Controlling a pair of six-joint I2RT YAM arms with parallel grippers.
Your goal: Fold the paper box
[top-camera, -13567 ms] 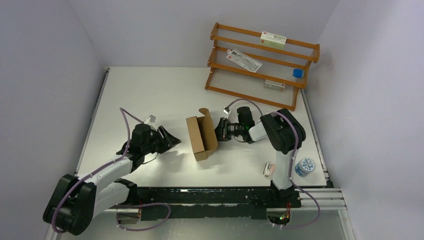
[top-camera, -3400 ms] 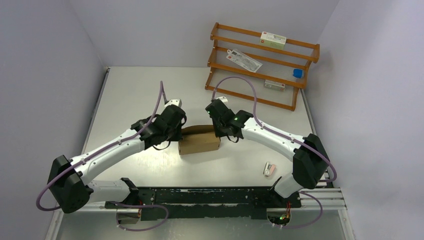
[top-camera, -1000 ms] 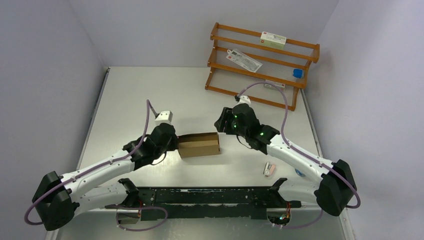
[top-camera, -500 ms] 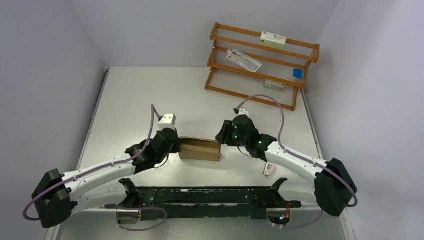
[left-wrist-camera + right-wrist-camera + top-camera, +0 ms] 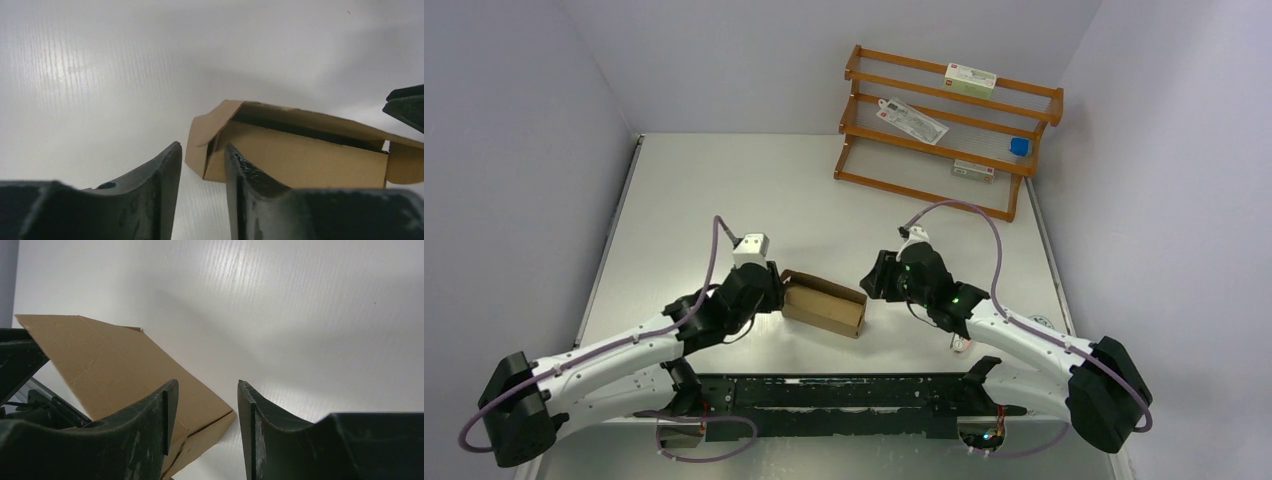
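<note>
On a white desk (image 5: 724, 190), found the paper box (image 5: 824, 305) aslant near the front edge, end flap (image 5: 202, 135) ajar. Saw left gripper (image 5: 774, 287) spread narrowly at that flap, right gripper (image 5: 870, 284) spread at the other end, neither pinching. Judged end-closing underway; needed flap tucked inward next.

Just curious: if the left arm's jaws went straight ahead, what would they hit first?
Probably the open end flap of the plain brown cardboard box, lying just ahead and slightly right; how far is unclear.
</note>
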